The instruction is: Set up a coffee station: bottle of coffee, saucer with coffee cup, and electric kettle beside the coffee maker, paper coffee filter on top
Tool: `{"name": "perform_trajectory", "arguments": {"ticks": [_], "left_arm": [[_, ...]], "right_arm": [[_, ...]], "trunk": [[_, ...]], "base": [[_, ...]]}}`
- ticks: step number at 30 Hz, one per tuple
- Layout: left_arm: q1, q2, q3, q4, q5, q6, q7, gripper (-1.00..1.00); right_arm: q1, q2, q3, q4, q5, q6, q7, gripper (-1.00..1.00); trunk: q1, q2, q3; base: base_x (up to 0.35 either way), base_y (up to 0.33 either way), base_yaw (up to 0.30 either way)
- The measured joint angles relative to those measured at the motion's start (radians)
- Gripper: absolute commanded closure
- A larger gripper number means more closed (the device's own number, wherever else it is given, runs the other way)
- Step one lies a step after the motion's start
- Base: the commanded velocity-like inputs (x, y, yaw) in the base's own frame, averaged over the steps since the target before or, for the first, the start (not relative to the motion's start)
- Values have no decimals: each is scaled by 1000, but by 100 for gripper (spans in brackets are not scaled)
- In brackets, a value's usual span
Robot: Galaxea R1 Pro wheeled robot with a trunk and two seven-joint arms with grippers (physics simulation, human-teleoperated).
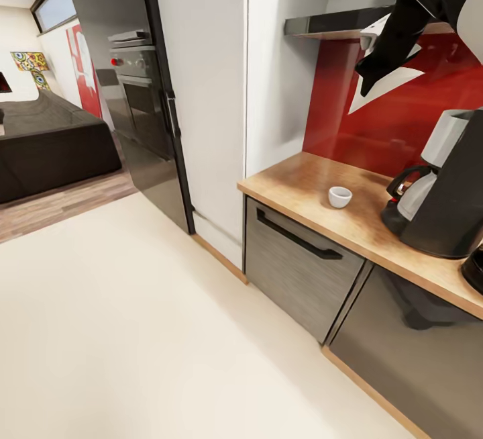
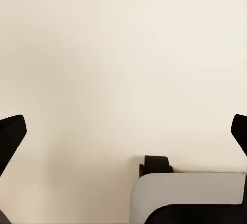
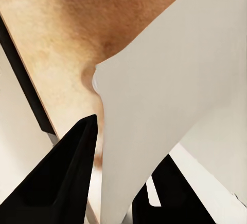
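Right gripper (image 1: 381,63) clamped on the filter (image 1: 392,83), held high over the countertop (image 1: 302,180), coffee maker (image 1: 446,204) below it, cup (image 1: 339,196) beside, left gripper (image 2: 123,131) spread wide over floor (image 2: 123,54).

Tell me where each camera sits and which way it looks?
Head view: up on the robot's head, looking down at the countertop, cup and coffee maker; right arm holds the paper filter up high.
Left wrist view: on the left arm, facing the pale floor; black fingers spread wide.
Right wrist view: on the right arm, fingers pinching the filter above the countertop.
Shared: head and right wrist views both show filter and countertop.
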Motion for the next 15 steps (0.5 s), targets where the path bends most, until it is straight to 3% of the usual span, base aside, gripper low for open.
{"name": "perform_trajectory", "arguments": {"ticks": [6, 15], "left_arm": [[0, 1, 0, 0, 0, 0, 0, -100], [0, 1, 0, 0, 0, 0, 0, -100]], "right_arm": [[0, -1, 0, 0, 0, 0, 0, 100], [0, -2, 0, 0, 0, 0, 0, 100]], "trunk": [[0, 0, 0], [0, 0, 5]], "base": [[8, 6, -16], [48, 30, -140]]}}
